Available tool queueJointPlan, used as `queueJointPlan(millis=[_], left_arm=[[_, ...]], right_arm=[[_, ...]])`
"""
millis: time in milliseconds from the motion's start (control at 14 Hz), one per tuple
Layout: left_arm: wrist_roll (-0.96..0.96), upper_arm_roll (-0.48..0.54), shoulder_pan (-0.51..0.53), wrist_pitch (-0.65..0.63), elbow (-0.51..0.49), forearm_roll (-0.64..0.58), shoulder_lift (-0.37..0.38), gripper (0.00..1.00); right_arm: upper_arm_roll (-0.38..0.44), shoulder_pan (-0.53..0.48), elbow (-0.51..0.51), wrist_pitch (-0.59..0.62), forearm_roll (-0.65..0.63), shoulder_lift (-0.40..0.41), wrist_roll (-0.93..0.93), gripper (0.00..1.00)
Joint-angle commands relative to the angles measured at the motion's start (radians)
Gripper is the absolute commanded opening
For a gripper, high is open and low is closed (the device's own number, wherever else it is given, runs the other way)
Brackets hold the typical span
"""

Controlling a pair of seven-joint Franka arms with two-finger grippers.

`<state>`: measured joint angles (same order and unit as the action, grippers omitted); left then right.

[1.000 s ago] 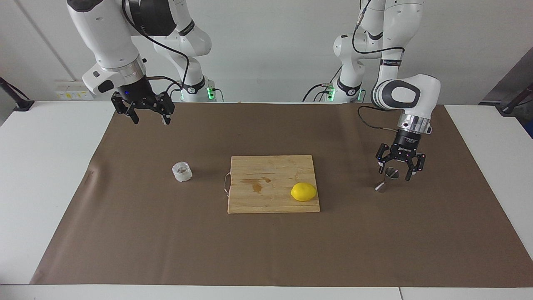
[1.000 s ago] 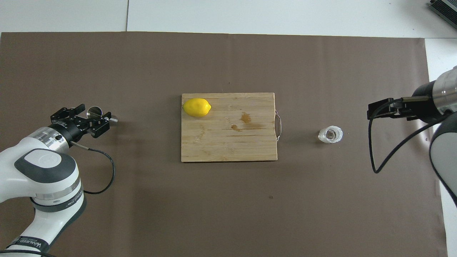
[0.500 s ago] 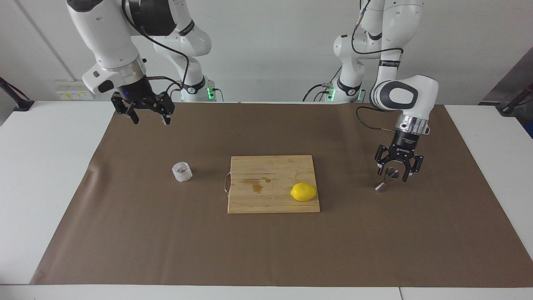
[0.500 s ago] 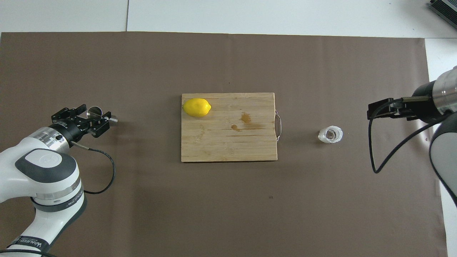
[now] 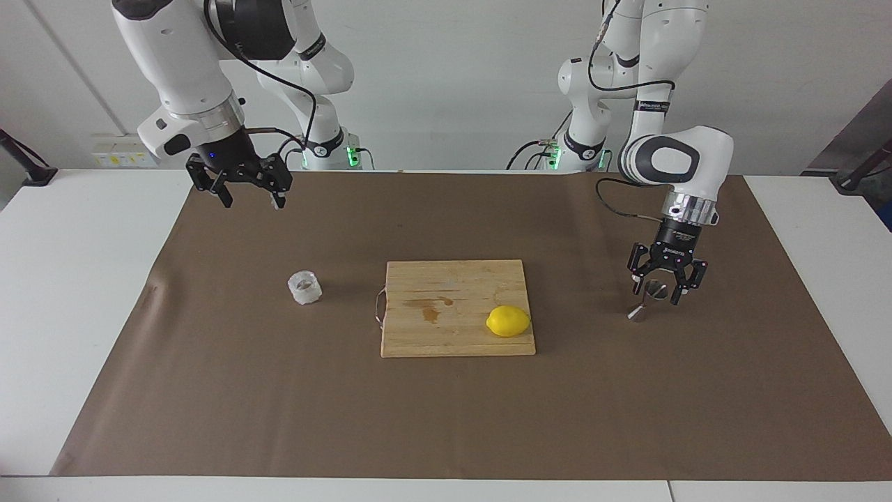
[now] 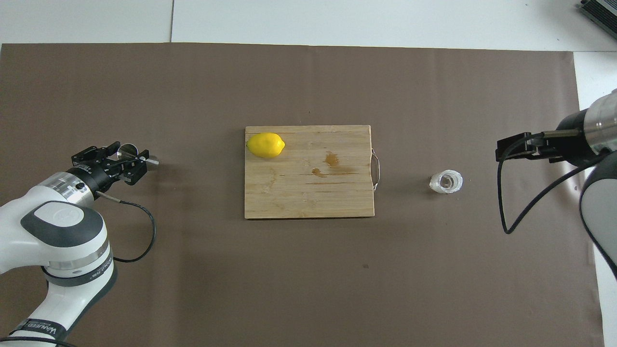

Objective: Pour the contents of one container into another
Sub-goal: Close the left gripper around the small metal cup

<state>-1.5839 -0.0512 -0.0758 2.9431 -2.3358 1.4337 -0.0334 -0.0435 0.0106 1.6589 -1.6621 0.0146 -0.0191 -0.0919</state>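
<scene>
Brown mat over white table

At mid-left of the frame the left gripper straddles the steel jigger. A lemon sits on the wooden cutting board's upper-left corner, centre frame. The clear cup stands at mid-right, the right gripper beside it.

left claw narrower than before, fingers nearer the jigger
</scene>
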Motion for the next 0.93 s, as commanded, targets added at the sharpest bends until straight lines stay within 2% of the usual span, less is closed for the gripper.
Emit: queueJointPlan(millis=[0, 857], left_arm=[[-0.002, 0.01, -0.01, -0.01, -0.005, 0.019, 0.004, 0.74], [0.004, 0.011, -0.012, -0.012, -0.017, 0.017, 0.009, 0.69]], right_arm=[[-0.007, -0.014, 0.032, -0.022, 0.024, -0.025, -0.003, 1.0], [-0.007, -0.014, 0.032, -0.022, 0.024, -0.025, -0.003, 1.0]])
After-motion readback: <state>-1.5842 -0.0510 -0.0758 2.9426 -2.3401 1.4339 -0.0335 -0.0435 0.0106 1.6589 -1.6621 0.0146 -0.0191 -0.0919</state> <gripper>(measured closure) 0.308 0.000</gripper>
